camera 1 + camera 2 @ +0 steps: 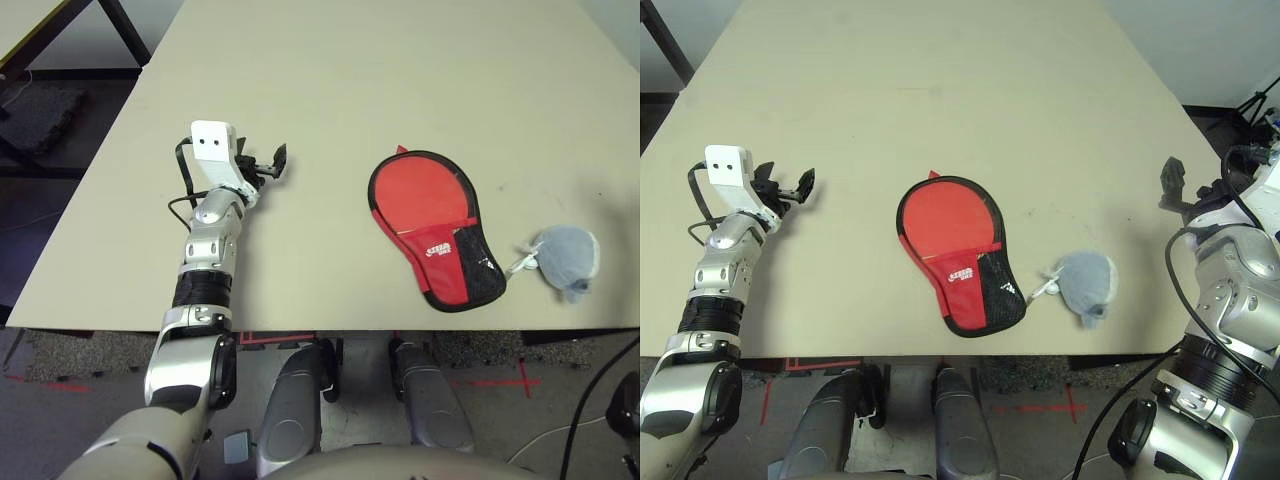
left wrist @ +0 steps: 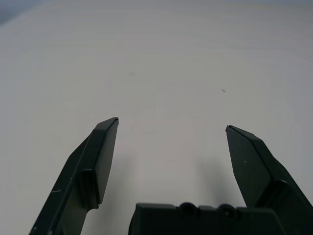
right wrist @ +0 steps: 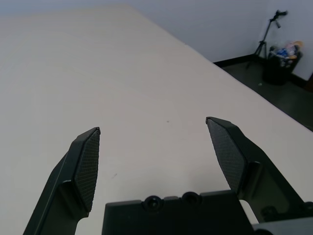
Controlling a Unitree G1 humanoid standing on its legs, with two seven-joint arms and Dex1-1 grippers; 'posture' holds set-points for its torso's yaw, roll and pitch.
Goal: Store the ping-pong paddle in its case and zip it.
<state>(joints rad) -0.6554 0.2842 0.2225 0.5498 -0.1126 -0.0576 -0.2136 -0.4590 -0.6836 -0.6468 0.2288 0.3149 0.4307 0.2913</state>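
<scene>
left end effector [image 1: 790,190] and right end effector [image 1: 1180,190] both spread wide, empty, flanking closed red case [image 1: 955,250] flat on counter [image 1: 940,90]; fluffy ball [image 1: 1085,283] just right.

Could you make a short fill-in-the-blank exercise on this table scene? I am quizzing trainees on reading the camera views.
1. The case lies flat on the ____.
2. The fluffy ball lies on the robot's ____ side of the case.
3. Both the left gripper and the right gripper have their jaws ____.
4. The case's lower part, by the white lettering, is ____ in colour.

Missing words: table; right; open; black
</scene>
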